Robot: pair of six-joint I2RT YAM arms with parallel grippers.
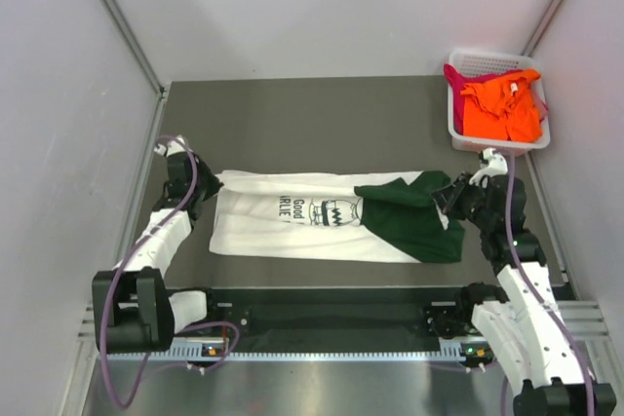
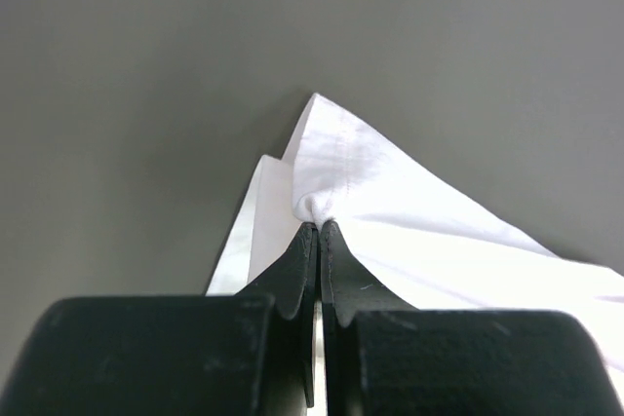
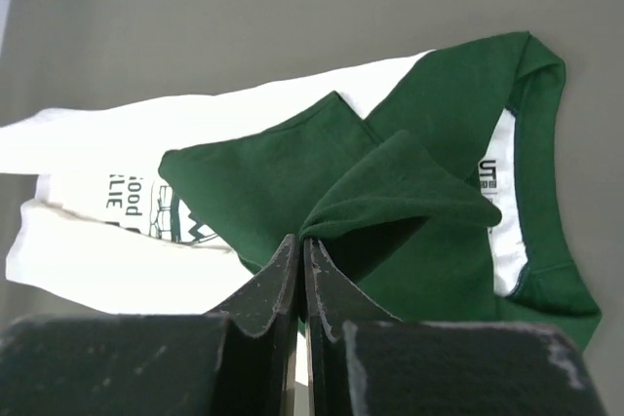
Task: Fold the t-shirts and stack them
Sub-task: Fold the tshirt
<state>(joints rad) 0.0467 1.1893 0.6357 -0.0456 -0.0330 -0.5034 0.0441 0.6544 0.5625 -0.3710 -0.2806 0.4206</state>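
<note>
Garment under work is the white t-shirt [image 1: 283,226], lying flat across the middle of the grey table [image 1: 312,124], its length running left to right and its collar end toward the right arm. Its black print shows near the centre, partly covered by dark green cloth [image 3: 390,192] folded over from the right.

At the shirt's left end the left gripper [image 2: 319,226] has its jaws pressed together on a white hem corner. The fabric bunches at the fingertips, and two layers of hem fan out beyond them.

At the right end the right gripper [image 3: 300,241] is likewise closed, pinching a raised peak of the green cloth; this appears to be a sleeve, though the wrist view does not settle it. The neck label and dark green collar band lie just right of the pinch.

A white lattice basket [image 1: 454,132] stands at the far right corner, well apart from the spread shirt. It holds a crumpled orange t-shirt [image 1: 502,112], with a magenta t-shirt [image 1: 455,76] showing at its left edge
</note>
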